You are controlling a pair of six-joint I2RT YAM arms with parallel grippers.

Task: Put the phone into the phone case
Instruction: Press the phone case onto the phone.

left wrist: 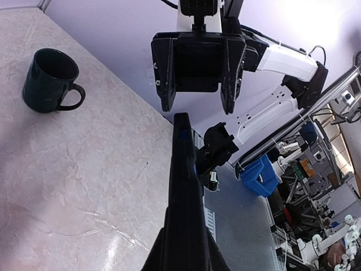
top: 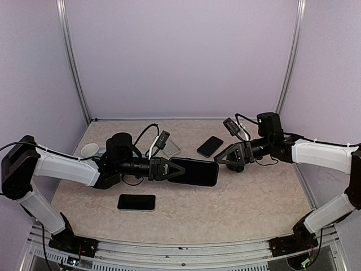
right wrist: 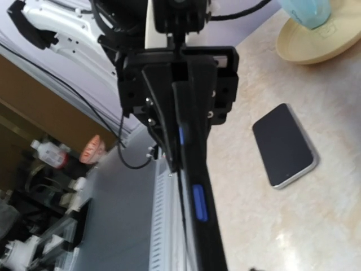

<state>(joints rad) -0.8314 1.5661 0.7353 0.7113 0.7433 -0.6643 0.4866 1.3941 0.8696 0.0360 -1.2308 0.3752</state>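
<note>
The left gripper (top: pixel 172 169) is clamped on one end of the phone case (top: pixel 197 172), holding it level in the air over the middle of the table (top: pixel 254 203). The right gripper (top: pixel 224 159) faces the free end with its jaws spread and nothing between them, just off the case's tip.

Edge-on from the wrist cameras the case is a thin black slab with blue side buttons. Whether a phone already sits inside, the pictures cannot say.

It looks light and fairly stiff but smooth and slick, so a pinch across the flat faces near an end should hold better than one on the narrow edges. A clamp on the buttons or on a glass face risks a slip or a crack.

One dark phone (top: pixel 210 146) lies toward the far edge, right of middle, close behind the right gripper. A second phone (top: pixel 136 202) lies by the near edge, left of middle. Both are flat on the table, hard to get fingers under.

A plate (top: pixel 89 149) sits at the left edge, and a dark mug (left wrist: pixel 49 79) stands under the right gripper. Neither blocks the gap between the grippers.
</note>
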